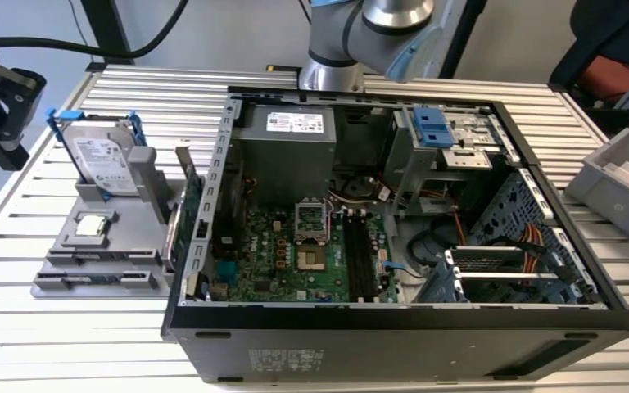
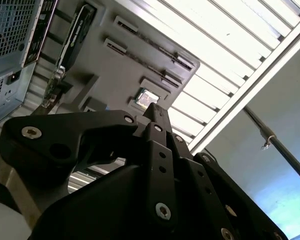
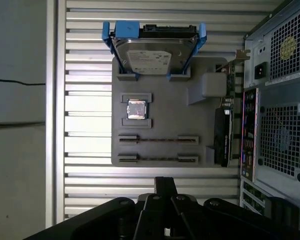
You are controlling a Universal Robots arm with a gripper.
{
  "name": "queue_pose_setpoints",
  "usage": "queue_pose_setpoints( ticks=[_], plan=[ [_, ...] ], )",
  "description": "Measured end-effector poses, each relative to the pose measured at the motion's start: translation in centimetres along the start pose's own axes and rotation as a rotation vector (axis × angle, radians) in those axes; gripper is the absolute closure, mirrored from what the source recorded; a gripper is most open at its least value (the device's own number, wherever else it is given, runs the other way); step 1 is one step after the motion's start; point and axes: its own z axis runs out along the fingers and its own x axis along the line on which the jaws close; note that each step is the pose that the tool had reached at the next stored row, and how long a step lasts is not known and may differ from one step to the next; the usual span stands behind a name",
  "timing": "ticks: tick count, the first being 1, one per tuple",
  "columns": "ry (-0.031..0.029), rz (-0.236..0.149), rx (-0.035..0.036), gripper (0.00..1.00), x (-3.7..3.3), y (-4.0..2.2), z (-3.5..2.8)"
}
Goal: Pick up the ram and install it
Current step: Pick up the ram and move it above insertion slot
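Your gripper (image 3: 165, 182) has its fingers (image 3: 165, 189) pressed together at the tip with nothing caught between them, and in the second wrist view they likewise narrow to one closed point. It hangs high over about where the ram sticks stand, inside the near edge of the grey tray (image 3: 165, 125). The nearer ram stick (image 3: 157, 159) stands on edge in its two end holders closest to that edge, and the farther ram stick (image 3: 157, 140) sits parallel just behind it. Both long axes run across the tray, one end toward the computer case (image 3: 280, 125) and the other toward the open table side, parallel to the broad face of the hard drive (image 3: 152, 52). Beyond the sticks you see the processor chip (image 3: 138, 109), then the hard drive upright in its blue clips. At the tray's case-side edge the expansion card (image 3: 222, 140) stands close to the stick ends, so room is tight there; the opposite ends face free slats. In the exterior view the memory slots (image 1: 359, 255) on the motherboard run front to back, crosswise to the sticks.
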Motion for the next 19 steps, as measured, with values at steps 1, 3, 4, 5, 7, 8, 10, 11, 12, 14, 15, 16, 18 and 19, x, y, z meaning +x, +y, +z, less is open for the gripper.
queue_pose_setpoints(
  ticks=[1, 3, 4, 5, 7, 8, 10, 11, 12, 14, 15, 16, 18, 19],
  plan=[
    [0.0001, -0.002, 0.0, 1.0, 0.01, 0.02, 0.0],
    [0.0007, -0.012, -0.0001, 1.0, 0.01, 0.02, 0.0],
    [0.0009, -0.019, -0.0002, 1.0, 0.01, 0.02, 0.0],
    [0.0012, -0.026, -0.0004, 1.0, 0.01, 0.03, 0.01],
    [0.0021, -0.042, -0.0005, 1.0, 0.01, 0.04, 0.0],
    [0.0025, -0.052, -0.0006, 1.0, 0.02, 0.04, 0.0],
    [0.0034, -0.071, -0.0009, 1.0, 0.02, 0.05, 0.0],
    [0.0039, -0.08, -0.0009, 1.0, 0.02, 0.05, 0.0],
    [0.0042, -0.089, -0.001, 1.0, 0.02, 0.05, 0.0],
    [0.0052, -0.107, -0.0011, 1.0, 0.01, 0.05, 0.0],
    [0.0056, -0.116, -0.0012, 1.0, 0.01, 0.05, 0.0],
    [0.0061, -0.127, -0.0014, 1.0, 0.01, 0.05, 0.0],
    [0.0072, -0.149, -0.0016, 1.0, 0.01, 0.06, 0.0],
    [0.0077, -0.16, -0.0017, 1.0, 0.01, 0.07, 0.0]
  ],
)
